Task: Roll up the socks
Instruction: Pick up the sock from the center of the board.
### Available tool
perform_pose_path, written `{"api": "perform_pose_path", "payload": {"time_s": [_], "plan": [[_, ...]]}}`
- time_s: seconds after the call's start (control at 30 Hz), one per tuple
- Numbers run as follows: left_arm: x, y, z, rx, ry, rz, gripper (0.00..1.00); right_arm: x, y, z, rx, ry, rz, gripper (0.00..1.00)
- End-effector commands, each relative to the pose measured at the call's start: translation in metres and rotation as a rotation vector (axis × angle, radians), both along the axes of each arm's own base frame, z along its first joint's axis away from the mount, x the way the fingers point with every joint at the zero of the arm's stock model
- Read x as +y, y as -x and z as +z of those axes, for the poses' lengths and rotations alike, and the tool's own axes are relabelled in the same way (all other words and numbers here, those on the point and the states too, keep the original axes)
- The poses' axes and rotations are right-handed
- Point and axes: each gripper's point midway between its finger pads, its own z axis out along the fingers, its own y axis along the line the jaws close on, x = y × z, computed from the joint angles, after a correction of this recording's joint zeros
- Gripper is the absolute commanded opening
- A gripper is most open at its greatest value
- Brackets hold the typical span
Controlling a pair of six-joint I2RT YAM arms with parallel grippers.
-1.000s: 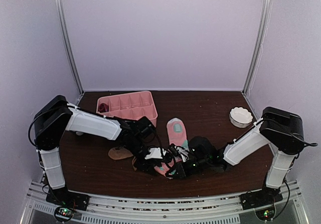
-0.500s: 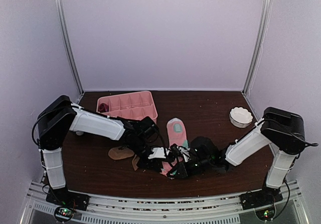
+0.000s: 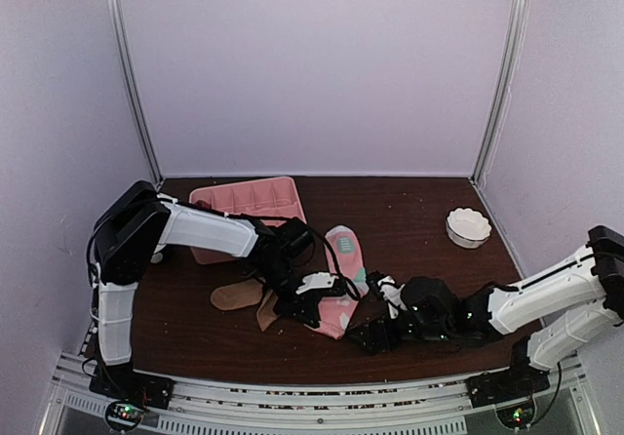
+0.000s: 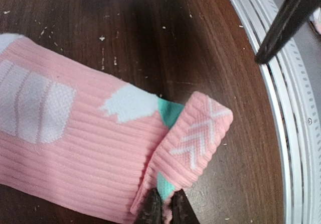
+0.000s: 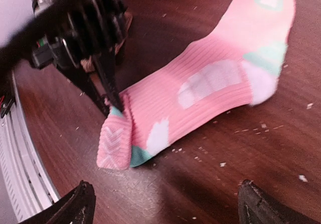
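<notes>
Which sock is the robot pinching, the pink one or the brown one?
The pink sock: the left gripper is shut on its folded-over end. The tan sock lies flat nearby, with no gripper on it.

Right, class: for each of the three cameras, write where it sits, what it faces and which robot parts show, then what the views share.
Top view: above and behind the robot, looking down on the table; left arm and right arm show.
Left wrist: looks down at the folded end of the pink sock; the left gripper pinches that fold.
Right wrist: low, facing the sock and the left gripper; the open right gripper frames the bottom.
Shared: all three show the pink sock.
</notes>
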Motion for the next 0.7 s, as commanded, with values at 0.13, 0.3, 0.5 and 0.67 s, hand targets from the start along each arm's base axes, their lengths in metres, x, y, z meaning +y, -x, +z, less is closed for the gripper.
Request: {"api": "perform_pose_path", "payload": {"time_s": [0.13,0.3,0.5,0.67], "plan": [[0.006,0.013,-0.002,0.166,-0.061,0.040,0.08,-0.066,-0.047,0.038,-0.280,0.064,-0.379,1.00],[0.003,0.014,-0.004,0.233,-0.089,0.071,0.07,-0.028,-0.004,0.044,-0.508,0.079,-0.019,1.00],[-0.001,0.007,-0.013,0.252,-0.131,0.110,0.07,0.012,0.034,0.021,-0.593,0.310,0.280,0.92],[-0.001,0.004,-0.017,0.255,-0.160,0.126,0.06,0.046,0.041,0.019,-0.655,0.380,0.390,0.80]]}}
